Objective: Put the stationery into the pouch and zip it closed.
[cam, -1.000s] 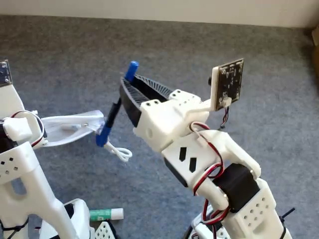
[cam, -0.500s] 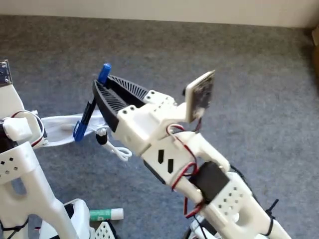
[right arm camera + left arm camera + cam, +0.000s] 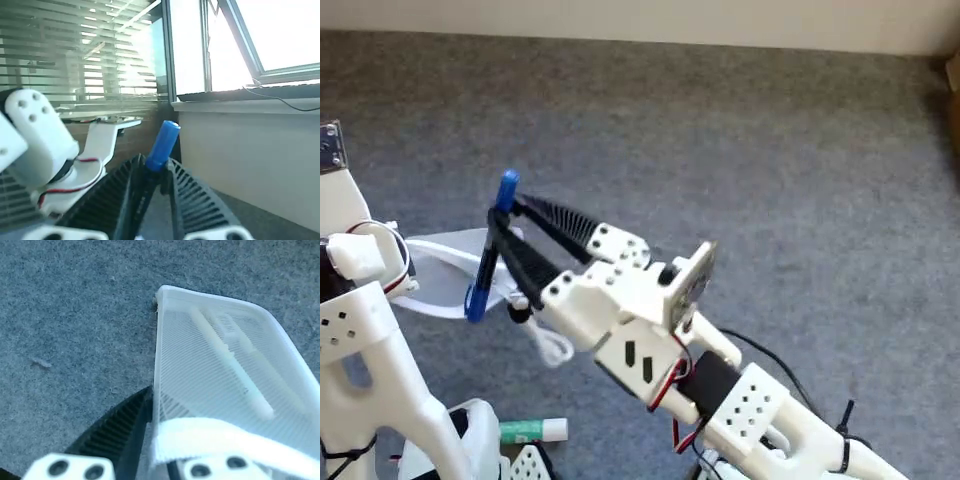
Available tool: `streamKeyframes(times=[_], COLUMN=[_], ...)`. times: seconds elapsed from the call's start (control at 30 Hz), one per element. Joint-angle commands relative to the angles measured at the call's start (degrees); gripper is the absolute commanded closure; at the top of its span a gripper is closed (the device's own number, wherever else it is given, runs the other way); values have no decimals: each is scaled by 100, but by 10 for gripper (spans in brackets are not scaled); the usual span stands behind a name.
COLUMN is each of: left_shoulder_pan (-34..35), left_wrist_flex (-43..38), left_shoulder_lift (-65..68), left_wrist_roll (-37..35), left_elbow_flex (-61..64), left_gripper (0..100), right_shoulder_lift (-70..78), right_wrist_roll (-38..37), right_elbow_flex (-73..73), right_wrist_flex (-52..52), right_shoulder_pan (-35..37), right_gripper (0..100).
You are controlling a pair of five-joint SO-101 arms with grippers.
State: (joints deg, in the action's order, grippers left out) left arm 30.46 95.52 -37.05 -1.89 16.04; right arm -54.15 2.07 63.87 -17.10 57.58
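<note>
The white mesh pouch (image 3: 445, 262) hangs off the floor, with my left gripper (image 3: 154, 407) shut on its edge. White pens show through the pouch (image 3: 225, 370) mesh. My right gripper (image 3: 502, 222) is shut on a blue pen (image 3: 488, 250), which stands nearly upright with its cap down. In the high view the pen overlaps the pouch's free end. The right wrist view has the blue pen (image 3: 161, 142) clamped between the black fingers (image 3: 195, 197), and my left arm (image 3: 45, 145) stands close beside it. A white cord (image 3: 552, 345) dangles under the right gripper.
A glue stick with a green label (image 3: 532, 430) lies on the grey carpet (image 3: 770, 150) near the left arm's base. The right arm's body (image 3: 720, 390) crosses the lower middle of the high view. A window wall (image 3: 240, 125) stands behind.
My right arm has swung left and dropped lower, carrying the blue pen from the middle of the view over to the pouch. The left arm has stayed put, but the pouch's free end has shifted.
</note>
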Motion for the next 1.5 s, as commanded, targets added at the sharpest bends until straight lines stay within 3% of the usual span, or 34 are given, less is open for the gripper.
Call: streamKeyframes(times=[0.0,0.27,0.73,1.03,1.2,1.47], left_shoulder_pan=[-145,-180,-391,-391,-391,-374], left_wrist_flex=[-105,-114,-123,-123,-123,-123], left_shoulder_lift=[-48,-48,-48,-48,-48,-48], left_wrist_roll=[-26,-26,-35,-35,-35,-35], left_elbow_flex=[4,-22,-4,-4,-4,4], left_gripper=[993,993,993,993,993,993], right_shoulder_lift=[-4,40,-31,-1640,-1490,101], right_wrist_roll=[-404,-1371,-1407,-1407,-1407,-1415], right_elbow_flex=[268,831,1446,1411,690,-1033], right_wrist_flex=[-418,-1982,-2053,-2026,-2044,-2088], right_shoulder_pan=[374,804,840,857,840,813], right_gripper=[993,993,993,993,993,993])
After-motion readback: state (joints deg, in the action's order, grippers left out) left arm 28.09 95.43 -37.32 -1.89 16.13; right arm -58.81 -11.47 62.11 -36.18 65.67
